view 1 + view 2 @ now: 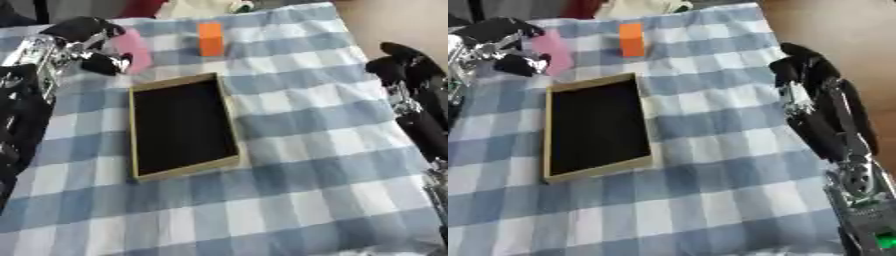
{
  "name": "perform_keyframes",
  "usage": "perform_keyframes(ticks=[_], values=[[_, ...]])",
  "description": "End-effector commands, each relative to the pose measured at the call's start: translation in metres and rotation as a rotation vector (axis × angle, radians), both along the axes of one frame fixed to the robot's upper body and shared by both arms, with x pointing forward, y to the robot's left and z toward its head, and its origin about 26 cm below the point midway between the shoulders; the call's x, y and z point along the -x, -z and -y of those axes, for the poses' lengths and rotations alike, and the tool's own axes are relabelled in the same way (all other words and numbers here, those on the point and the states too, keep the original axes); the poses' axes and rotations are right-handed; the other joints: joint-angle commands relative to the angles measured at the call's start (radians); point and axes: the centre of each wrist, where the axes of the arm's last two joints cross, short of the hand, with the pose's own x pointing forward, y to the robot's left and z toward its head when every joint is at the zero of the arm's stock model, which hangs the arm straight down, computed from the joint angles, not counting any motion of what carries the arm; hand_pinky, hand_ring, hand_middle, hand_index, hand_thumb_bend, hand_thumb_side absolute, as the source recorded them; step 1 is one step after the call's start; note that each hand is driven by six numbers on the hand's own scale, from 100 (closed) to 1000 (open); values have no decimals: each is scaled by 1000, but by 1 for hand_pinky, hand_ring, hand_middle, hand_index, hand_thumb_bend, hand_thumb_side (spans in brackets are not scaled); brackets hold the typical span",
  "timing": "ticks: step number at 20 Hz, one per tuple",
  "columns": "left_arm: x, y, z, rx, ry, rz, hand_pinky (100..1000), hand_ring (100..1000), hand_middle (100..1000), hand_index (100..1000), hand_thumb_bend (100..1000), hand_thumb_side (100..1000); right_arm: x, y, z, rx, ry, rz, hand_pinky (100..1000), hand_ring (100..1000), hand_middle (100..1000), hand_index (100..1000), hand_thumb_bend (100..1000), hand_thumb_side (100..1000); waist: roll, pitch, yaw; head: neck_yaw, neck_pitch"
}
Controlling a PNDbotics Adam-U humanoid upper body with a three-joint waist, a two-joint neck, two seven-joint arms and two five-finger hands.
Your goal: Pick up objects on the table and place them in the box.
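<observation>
Left eye view, left hand (pixel 96 47) curled round pink object (pixel 136 49) (upright).

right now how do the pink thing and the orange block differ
The pink thing is pale and flat, held in the left hand; the orange block is bright, boxy and stands free and upright. The pink one lies nearer the box. Both are outside it, at the table's far end.
</observation>
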Motion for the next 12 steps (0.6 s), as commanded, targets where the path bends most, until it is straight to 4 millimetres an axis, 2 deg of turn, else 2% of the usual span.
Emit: perform_keyframes(ticks=[1,5,8,12], values=[[1,-13,-6,25,6,59,694,527,541,912,100,397,2,-8,2,13,-6,26,869,773,669,875,100,714,-5,-18,2,-2,-4],[4,-29,-7,107,91,92,700,505,519,924,100,450,2,-8,2,13,-3,27,869,773,669,876,100,713,-5,-20,6,-6,-5],[12,-55,-9,141,191,132,701,498,512,922,100,424,3,-8,4,15,7,25,869,774,669,876,100,712,-4,-23,16,-13,-4],[31,-90,-5,96,362,178,700,505,517,918,100,414,3,-8,6,20,18,27,869,774,670,876,100,710,0,-26,35,-27,-5]])
